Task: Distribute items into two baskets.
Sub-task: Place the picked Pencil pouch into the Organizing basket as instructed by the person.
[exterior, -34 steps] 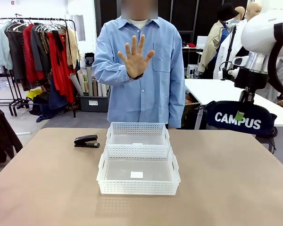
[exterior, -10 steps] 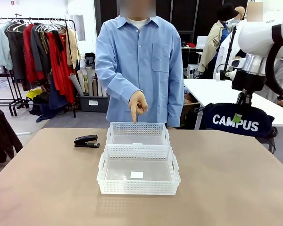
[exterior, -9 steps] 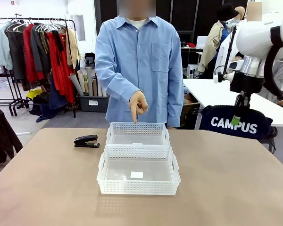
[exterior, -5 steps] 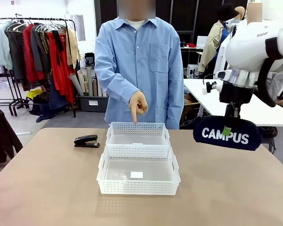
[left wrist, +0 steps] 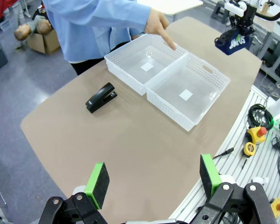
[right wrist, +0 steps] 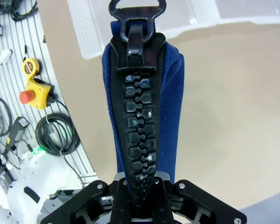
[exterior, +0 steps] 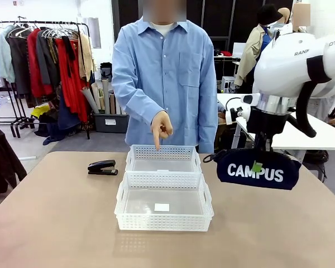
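Leftward and lower goes the pouch [exterior: 237, 170]: the right gripper [exterior: 258, 165] hung it well off to the right a moment ago, and it now hangs in the air to the right of the baskets. The person's hand [exterior: 162, 127], raised flat earlier, points one finger down at the far basket [exterior: 163, 152].

The front view gives the white "CAMPUS" lettering. The right wrist view instead looks along the pouch's [right wrist: 170, 107] black zip [right wrist: 140, 135], with the right gripper [right wrist: 140, 186] clamped on its top edge (the pull hangs at the far end). Beyond it lies a basket corner [right wrist: 88, 32], probably the near one's, though I cannot be sure.

The left wrist view looks down from high up: the left gripper [left wrist: 153, 177] has its green pads wide apart and grips nothing. Far below it are the stapler [left wrist: 101, 97], both baskets, the hand [left wrist: 158, 25] and the distant pouch [left wrist: 232, 40].

Counted: two baskets, touching end to end, far [left wrist: 126, 80] and near [left wrist: 170, 109]; one pouch; one stapler [exterior: 103, 167], on the table [exterior: 56, 223] just left of the far basket. The near basket [exterior: 164, 222] holds neither item.
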